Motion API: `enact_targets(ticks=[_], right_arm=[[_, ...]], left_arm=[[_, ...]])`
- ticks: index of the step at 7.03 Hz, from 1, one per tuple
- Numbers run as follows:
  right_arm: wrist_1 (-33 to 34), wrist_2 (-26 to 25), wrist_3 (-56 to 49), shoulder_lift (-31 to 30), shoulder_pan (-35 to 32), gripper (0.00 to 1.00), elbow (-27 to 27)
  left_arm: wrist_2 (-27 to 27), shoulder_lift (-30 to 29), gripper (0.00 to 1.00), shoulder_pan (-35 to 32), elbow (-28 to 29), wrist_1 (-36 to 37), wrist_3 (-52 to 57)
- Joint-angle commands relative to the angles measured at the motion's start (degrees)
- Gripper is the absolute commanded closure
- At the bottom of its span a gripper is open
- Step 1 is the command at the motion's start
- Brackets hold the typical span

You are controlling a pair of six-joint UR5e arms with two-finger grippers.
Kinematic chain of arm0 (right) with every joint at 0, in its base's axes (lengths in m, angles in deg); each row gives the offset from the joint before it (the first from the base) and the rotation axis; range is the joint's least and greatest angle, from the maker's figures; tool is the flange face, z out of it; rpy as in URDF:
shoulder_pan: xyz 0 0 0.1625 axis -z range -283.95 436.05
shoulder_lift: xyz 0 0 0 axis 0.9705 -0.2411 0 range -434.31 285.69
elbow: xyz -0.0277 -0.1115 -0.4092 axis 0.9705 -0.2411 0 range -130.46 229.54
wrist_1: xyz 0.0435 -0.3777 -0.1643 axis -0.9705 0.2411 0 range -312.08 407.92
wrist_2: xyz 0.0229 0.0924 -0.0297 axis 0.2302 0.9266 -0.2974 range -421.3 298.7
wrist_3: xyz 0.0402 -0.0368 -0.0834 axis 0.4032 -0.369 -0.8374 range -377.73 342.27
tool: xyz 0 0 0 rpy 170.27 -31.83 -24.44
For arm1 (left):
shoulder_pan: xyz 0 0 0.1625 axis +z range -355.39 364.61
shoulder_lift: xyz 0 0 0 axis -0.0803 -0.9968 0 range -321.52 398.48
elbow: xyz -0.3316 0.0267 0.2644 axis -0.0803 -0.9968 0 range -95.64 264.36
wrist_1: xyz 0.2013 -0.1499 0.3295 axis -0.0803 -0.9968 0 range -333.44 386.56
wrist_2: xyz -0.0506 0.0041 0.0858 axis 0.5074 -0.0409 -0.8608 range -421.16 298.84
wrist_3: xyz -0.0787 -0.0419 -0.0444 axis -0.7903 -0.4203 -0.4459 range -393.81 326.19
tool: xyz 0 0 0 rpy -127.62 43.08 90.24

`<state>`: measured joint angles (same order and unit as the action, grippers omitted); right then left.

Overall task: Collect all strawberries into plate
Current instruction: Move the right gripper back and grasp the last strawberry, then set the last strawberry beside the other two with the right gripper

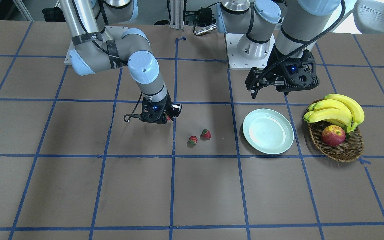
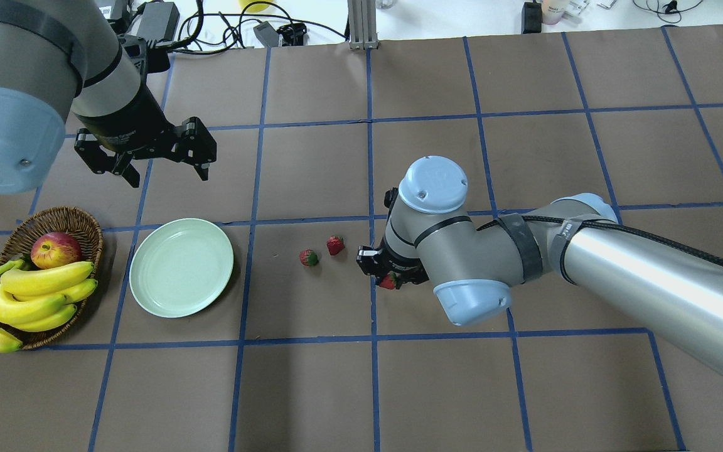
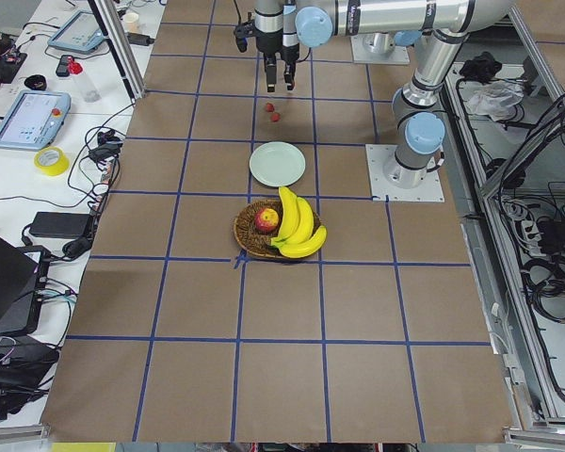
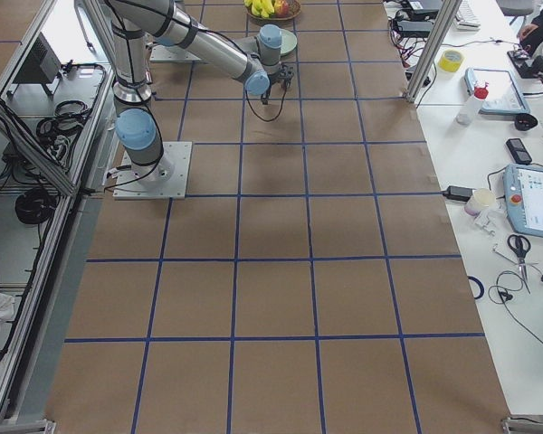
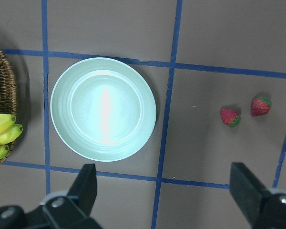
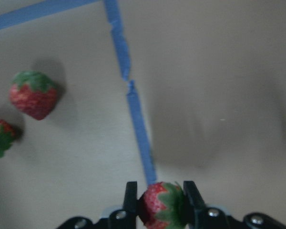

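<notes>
Strawberry number one (image 6: 162,210), nearest the robot's edge, is what we see pinched in the right gripper (image 6: 159,196), its jaws closed to the berry's width right over a blue tape line (image 6: 133,109). Slightly further out, two loose strawberries (image 2: 309,257) (image 2: 335,245) lie close together but not touching on the table (image 2: 587,75), roughly midway between the robot's edge and the operators' edge. Toward the table's left end sits the mint-green plate (image 2: 181,267), and just beyond it the wicker basket (image 2: 60,216) with bananas (image 2: 29,295) and an apple (image 2: 55,249). The left gripper (image 5: 164,188) hangs high above the table near the plate, jaws spread wide, gripping nothing.

We note a brown covering ruled into squares by the tape. Past the operators' edge a white bench carries cables (image 2: 230,25) and a power brick (image 2: 157,22). In the overhead view the right wrist hides most of its gripper and berry. The right wrist view is blurred, so we cannot tell whether the held berry touches the table. The bananas run off the overhead frame's edge.
</notes>
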<state>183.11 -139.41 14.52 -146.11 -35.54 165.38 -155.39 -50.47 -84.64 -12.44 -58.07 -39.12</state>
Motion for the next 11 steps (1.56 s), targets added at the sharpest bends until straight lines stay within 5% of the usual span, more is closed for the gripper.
enact_targets(ticks=[1, 3, 4, 5, 7, 9, 11], right_arm=[[0.1, 1.3, 7.1, 6.0, -6.2, 1.0, -8.4], [0.6, 1.8, 7.7, 9.2, -7.2, 1.0, -10.5], [0.6, 1.9, 7.9, 9.5, -7.2, 0.79, -11.0], [0.6, 1.8, 7.8, 9.7, -7.2, 0.41, -11.0], [0.1, 0.2, 7.7, 8.7, -7.2, 0.03, -10.3], [-4.7, -5.3, 3.9, 3.6, -6.1, 0.0, -12.2], [-22.3, -6.9, -4.8, -6.5, 1.5, 0.0, -17.5]], left_arm=[[-1.9, 0.1, 0.0, -0.3, 0.2, -0.2, 0.3], [-2.4, -0.3, 0.0, 0.2, -0.3, 1.7, 0.4], [-2.4, -0.3, 0.0, 0.2, -0.6, 1.8, 0.5], [-1.8, -0.5, 0.0, 0.3, -1.0, 1.8, 0.2], [-2.1, -1.2, 0.0, 0.4, -1.7, 2.0, 0.0], [-0.1, -1.3, 0.0, 0.3, -1.9, 2.9, 0.1], [7.4, -2.5, 0.0, 0.3, -2.7, 2.8, -0.6]])
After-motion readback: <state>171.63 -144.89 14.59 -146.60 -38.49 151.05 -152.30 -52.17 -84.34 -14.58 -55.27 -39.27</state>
